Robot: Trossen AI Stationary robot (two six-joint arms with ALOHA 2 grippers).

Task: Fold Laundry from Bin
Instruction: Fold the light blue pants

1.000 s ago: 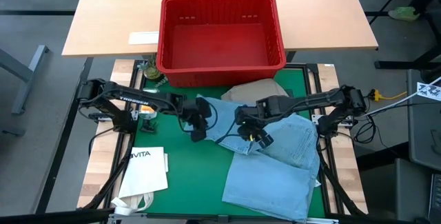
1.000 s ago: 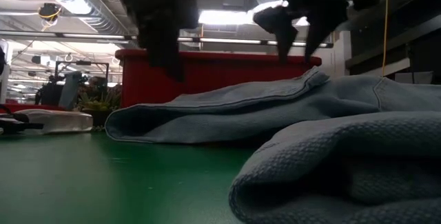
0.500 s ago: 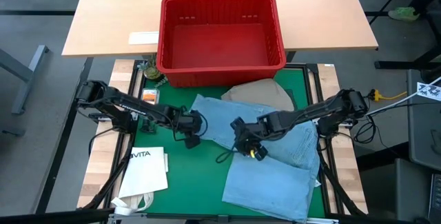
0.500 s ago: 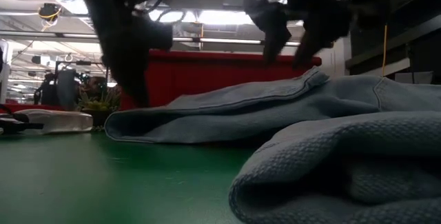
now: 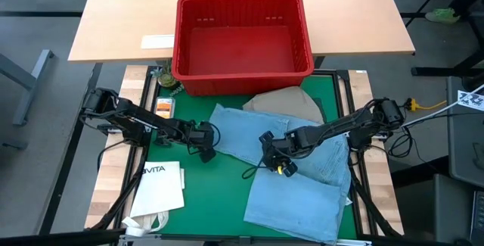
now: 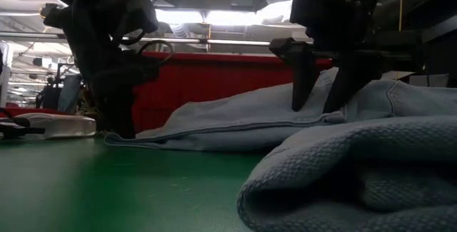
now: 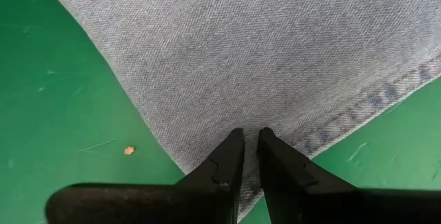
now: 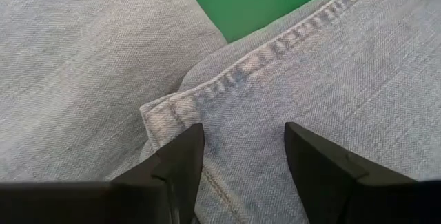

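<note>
Left claw [image 7: 249, 141] is pinched down on the corner of the light blue jeans [image 5: 302, 170] mid-table, right claw [image 8: 242, 145] spread wide over a hem. Red bin [image 5: 243, 42] sits at the table's far edge.

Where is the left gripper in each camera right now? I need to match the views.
High view: left gripper at the jeans' left corner on the green mat.
Low view: left gripper at picture left, on the jeans' edge.
Left wrist view: left gripper, pinching denim.
Right wrist view: not in it.
Shared landmark: the jeans.
</note>
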